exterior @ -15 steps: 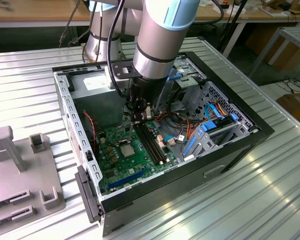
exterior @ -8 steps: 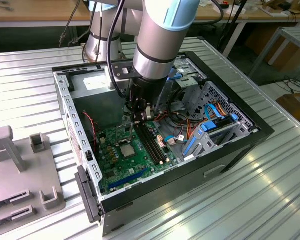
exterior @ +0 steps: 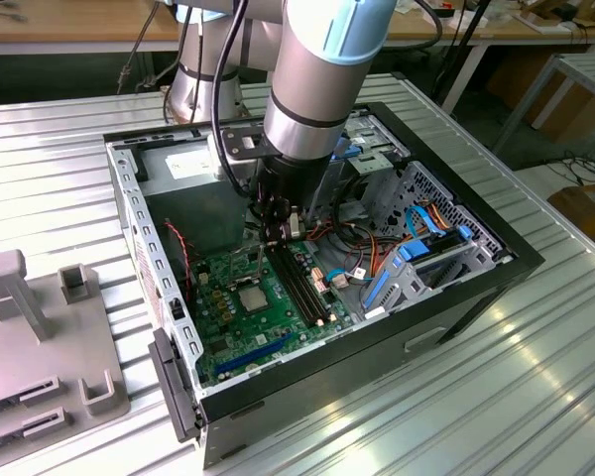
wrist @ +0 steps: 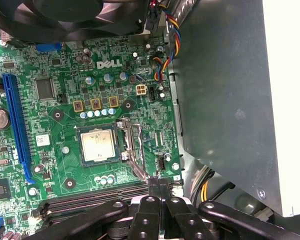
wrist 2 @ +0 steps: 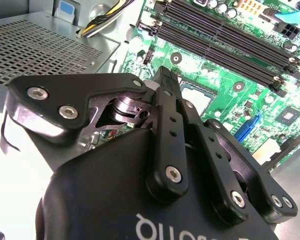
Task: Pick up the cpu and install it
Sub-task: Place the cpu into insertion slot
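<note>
The gripper (wrist: 159, 187) is seen at the lower middle of the first wrist view with its black fingers (wrist: 154, 190) pressed together, clenched on nothing, their tips hanging over the edge of the green motherboard (wrist: 65, 70) beside the long black memory slots (wrist: 90, 197). In the second wrist view the same closed fingertips (wrist 2: 165, 80) are shown at the frame's centre, above the board. The cpu (wrist: 99, 144) is found left of centre in the first wrist view, lying flat inside its socket (wrist: 119, 150) (the silver top faces up), apart from the fingers, with the socket's metal bracket (wrist: 132, 150) lying open beside it. In the exterior view the gripper (exterior: 281, 230) is held low inside the open computer case (exterior: 496, 260) at the frame's centre, and the cpu (exterior: 252, 296) is seen just below it on the board. A grey fixture plate (exterior: 40, 337) is placed at the lower left, on the ribbed metal table (exterior: 476, 397).
</note>
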Robot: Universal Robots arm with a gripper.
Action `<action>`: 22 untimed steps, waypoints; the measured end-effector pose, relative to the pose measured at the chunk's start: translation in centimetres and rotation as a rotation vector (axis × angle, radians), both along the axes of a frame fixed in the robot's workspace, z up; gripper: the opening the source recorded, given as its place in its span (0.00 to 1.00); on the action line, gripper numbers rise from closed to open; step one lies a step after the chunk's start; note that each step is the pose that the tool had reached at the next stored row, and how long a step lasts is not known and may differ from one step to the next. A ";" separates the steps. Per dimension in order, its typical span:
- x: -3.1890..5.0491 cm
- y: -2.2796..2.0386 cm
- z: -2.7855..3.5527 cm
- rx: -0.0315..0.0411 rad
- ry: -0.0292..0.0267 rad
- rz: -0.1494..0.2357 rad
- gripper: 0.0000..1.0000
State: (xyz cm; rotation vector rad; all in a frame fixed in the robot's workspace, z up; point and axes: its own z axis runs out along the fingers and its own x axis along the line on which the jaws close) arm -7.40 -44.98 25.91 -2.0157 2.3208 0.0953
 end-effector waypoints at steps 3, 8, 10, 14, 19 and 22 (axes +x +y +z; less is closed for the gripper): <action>-0.02 -0.21 0.01 -0.0002 -0.0009 0.000 0.11; -0.07 -0.58 0.01 -0.0001 -0.0035 0.001 0.11; -0.06 -0.59 0.01 -0.0002 -0.0039 0.001 0.11; -0.07 -0.43 -0.13 0.0001 -0.0041 0.001 0.11; -0.07 -0.41 -0.46 -0.0004 -0.0053 0.001 0.11; -0.07 -0.41 -0.50 0.0001 -0.0076 0.001 0.11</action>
